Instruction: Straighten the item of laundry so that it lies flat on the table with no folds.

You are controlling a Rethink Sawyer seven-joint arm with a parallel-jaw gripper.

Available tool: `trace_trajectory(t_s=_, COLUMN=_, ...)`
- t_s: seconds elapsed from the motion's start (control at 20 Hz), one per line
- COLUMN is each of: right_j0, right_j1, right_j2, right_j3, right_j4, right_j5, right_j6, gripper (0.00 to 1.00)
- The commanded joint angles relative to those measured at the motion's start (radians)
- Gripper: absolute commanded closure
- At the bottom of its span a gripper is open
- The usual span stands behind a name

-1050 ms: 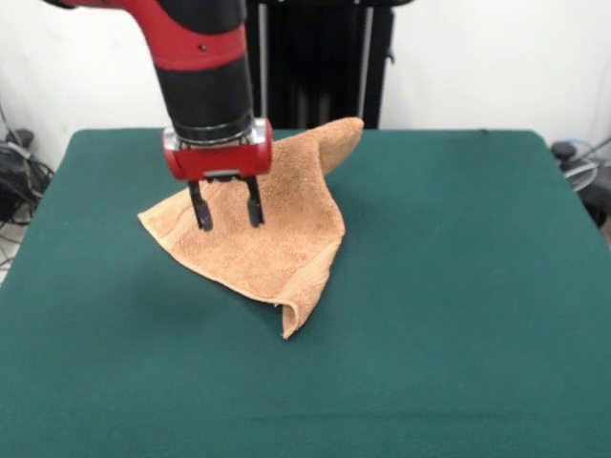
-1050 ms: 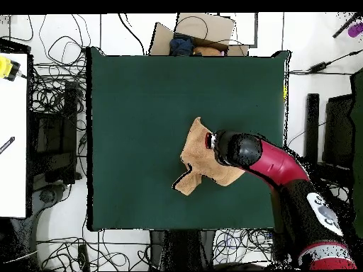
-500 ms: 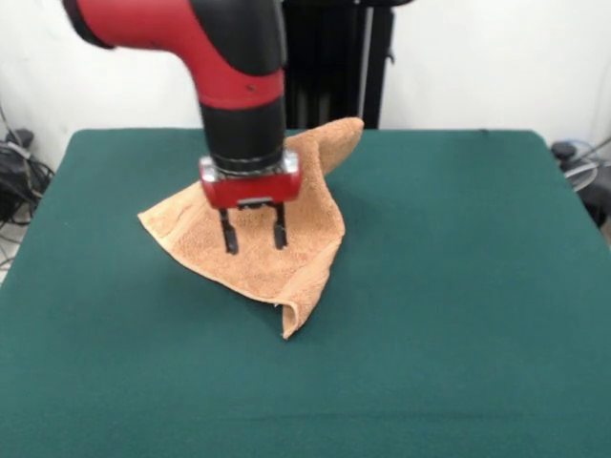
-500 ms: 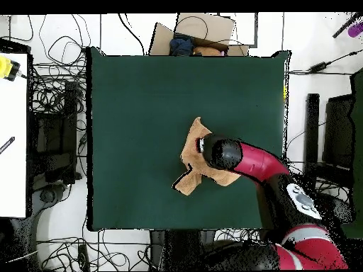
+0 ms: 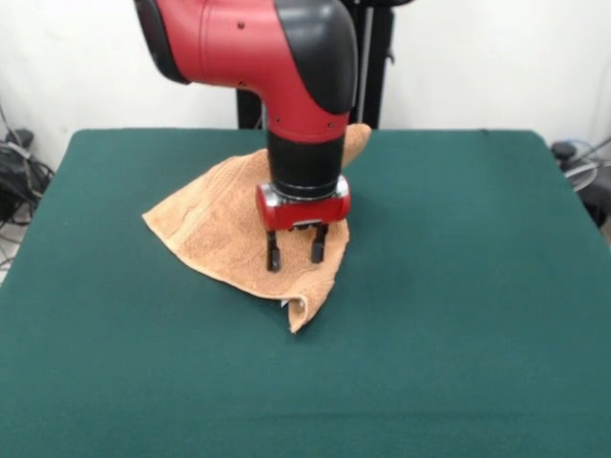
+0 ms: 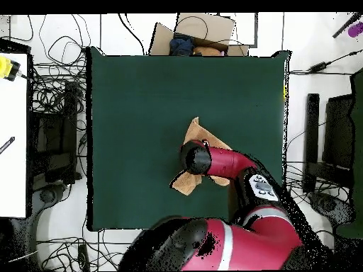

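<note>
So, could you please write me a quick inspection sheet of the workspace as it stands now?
Surface: green table, bare apart from the towel.
Job's things: orange-tan towel folded and rumpled, one corner curled up at the front.
Clutter: nothing seen on the table.
Gripper: gripper open, fingers pointing down over the towel's right part.
Cables: tangled on the floor around the table.
Surroundings: white desk, cardboard box beyond the far edge.

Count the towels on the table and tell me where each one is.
1. The towel lies crumpled and folded near the middle of the green table, directly under the open gripper. The arm hides part of it; nothing suggests a second towel.
</note>
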Motion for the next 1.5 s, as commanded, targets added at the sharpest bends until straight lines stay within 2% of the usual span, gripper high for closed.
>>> trace_trajectory(t_s=0.05, right_j0=0.05, right_j1=0.097, right_j2=-0.051, right_j3=-0.004, right_j4=0.011, right_j5=-0.121, right_j6=0.254, gripper=0.0)
trace_trajectory(t_s=0.4, right_j0=0.058, right_j1=0.088, right_j2=-0.056, right_j3=0.026, right_j4=0.04, right_j5=-0.14, right_j6=0.273, gripper=0.0)
trace_trajectory(t_s=0.6, right_j0=0.022, right_j1=0.076, right_j2=-0.021, right_j3=0.049, right_j4=0.037, right_j5=-0.149, right_j6=0.261, gripper=0.0)
trace_trajectory(t_s=0.65, right_j0=0.016, right_j1=0.073, right_j2=-0.014, right_j3=0.051, right_j4=0.037, right_j5=-0.143, right_j6=0.256, gripper=1.0)
trace_trajectory(t_s=1.25, right_j0=-0.008, right_j1=0.017, right_j2=-0.007, right_j3=0.112, right_j4=0.06, right_j5=-0.071, right_j6=0.232, gripper=1.0)
trace_trajectory(t_s=1.5, right_j0=-0.023, right_j1=-0.075, right_j2=-0.022, right_j3=0.102, right_j4=0.067, right_j5=0.148, right_j6=0.145, gripper=1.0)
